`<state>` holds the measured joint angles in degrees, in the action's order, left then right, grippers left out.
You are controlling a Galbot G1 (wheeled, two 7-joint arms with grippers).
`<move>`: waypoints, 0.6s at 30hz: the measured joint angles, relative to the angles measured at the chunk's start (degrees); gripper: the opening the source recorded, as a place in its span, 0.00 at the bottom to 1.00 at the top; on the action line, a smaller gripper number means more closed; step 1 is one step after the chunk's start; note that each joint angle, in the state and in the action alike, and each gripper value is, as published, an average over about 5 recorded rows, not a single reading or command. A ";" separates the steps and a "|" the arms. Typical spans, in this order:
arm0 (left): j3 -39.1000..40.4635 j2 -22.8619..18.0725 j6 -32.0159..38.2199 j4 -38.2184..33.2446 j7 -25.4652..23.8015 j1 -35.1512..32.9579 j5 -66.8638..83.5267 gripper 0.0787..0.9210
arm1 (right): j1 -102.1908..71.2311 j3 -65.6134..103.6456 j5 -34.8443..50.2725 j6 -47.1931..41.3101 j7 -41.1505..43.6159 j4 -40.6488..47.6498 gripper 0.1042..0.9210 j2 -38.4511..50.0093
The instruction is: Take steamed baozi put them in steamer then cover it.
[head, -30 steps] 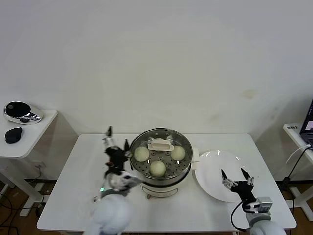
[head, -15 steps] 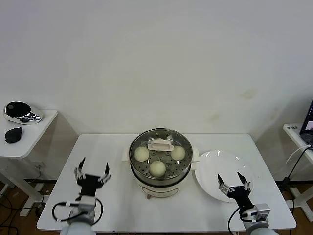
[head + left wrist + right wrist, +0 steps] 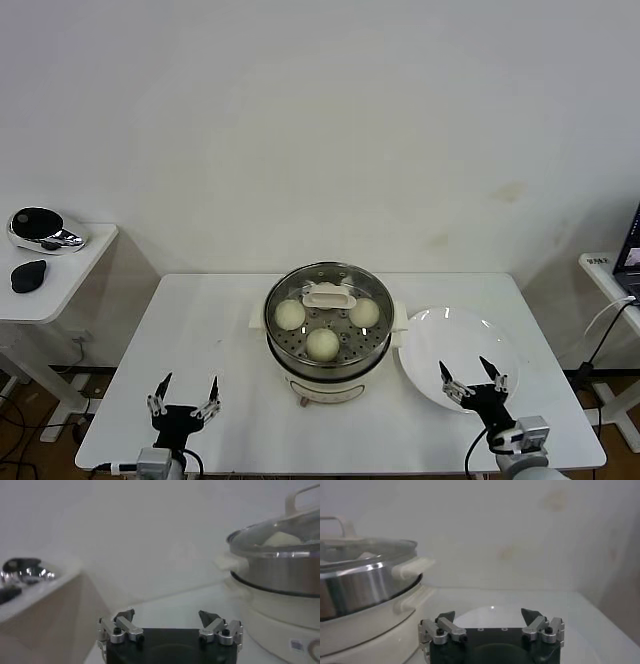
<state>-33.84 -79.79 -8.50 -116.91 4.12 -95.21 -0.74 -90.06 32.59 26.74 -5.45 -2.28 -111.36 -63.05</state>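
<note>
The steamer (image 3: 327, 372) stands at the table's middle with the glass cover (image 3: 327, 294) on it. Three baozi show through the glass: one on the left (image 3: 289, 314), one at the front (image 3: 322, 343), one on the right (image 3: 364, 312). A fourth is hidden under the cover's cream handle. My left gripper (image 3: 184, 397) is open and empty at the table's front left. My right gripper (image 3: 473, 379) is open and empty over the white plate's front edge. The steamer and cover show in the left wrist view (image 3: 285, 570) and in the right wrist view (image 3: 355, 582).
An empty white plate (image 3: 440, 340) lies right of the steamer; it also shows in the right wrist view (image 3: 485, 617). A small side table (image 3: 55, 270) at far left holds a shiny device (image 3: 40, 228) and a dark object (image 3: 27, 275).
My left arm has pulled back from beside the steamer to the table's front left corner. My right gripper has drawn back slightly toward the front edge. The steamer, cover and baozi have not moved.
</note>
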 measured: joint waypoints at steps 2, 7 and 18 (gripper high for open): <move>-0.18 -0.09 0.27 0.18 -0.12 -0.61 0.71 0.88 | 0.02 -0.09 0.11 0.02 -0.18 0.04 0.88 -0.03; -0.85 -0.04 0.67 0.22 -0.70 -1.47 2.14 0.88 | 0.04 -0.02 0.41 0.27 -0.48 0.25 0.88 -0.19; -2.44 -0.02 1.39 0.28 -2.27 -2.67 4.03 0.88 | -0.74 0.35 1.15 0.08 -0.79 -0.47 0.88 0.30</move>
<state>-36.28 -79.80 -7.11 -116.63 1.85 -97.88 3.29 -90.80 32.94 27.89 -5.37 -3.07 -111.83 -62.75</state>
